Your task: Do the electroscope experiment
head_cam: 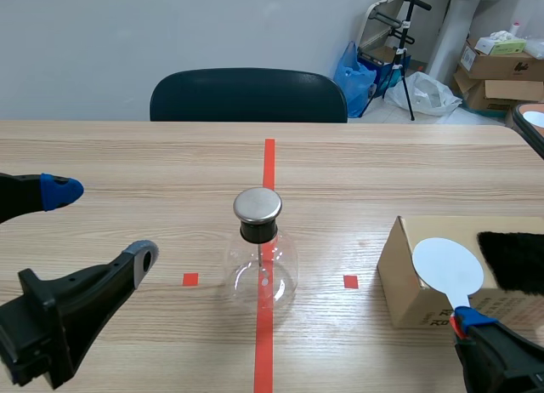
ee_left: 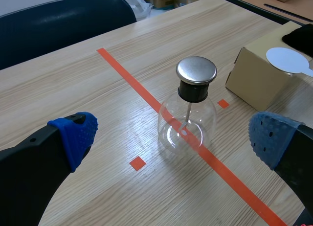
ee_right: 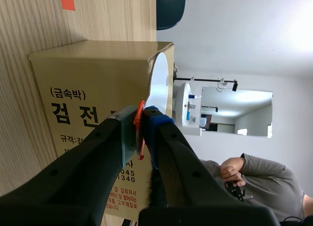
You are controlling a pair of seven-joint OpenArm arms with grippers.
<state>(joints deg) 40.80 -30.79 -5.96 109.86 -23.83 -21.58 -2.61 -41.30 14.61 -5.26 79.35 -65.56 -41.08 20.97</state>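
A round clear glass flask with a black neck and a shiny metal cap [head_cam: 259, 255] [ee_left: 188, 123] is seen standing upright in the middle of the light wooden table [head_cam: 119, 155]. It stands on the long orange-red tape line.

The left gripper [head_cam: 103, 226] [ee_left: 172, 137] is held high near the flask, on the robot's left. Its fingers are spread wide, with blue dotted pads [ee_left: 74, 134] at the tips. Nothing is held between them.

A brown cardboard box [head_cam: 406, 278] [ee_left: 257, 81] [ee_right: 93, 77] is placed on the robot's right, well apart from the flask. A black furry cloth [head_cam: 513, 260] [ee_left: 300, 36] is laid on top of it.

A flat white round paddle with an orange-red handle [head_cam: 447, 267] [ee_left: 287, 59] [ee_right: 159, 84] is pinched by the handle in the right gripper [head_cam: 466, 323] [ee_right: 140, 122]. Its white disc is held at the top of the box, beside the cloth. It cannot be told if the disc touches the box.

A dark chair [head_cam: 248, 95] is seen behind the table. A person in a grey sleeve [ee_right: 259, 179] is seen in the right wrist view.
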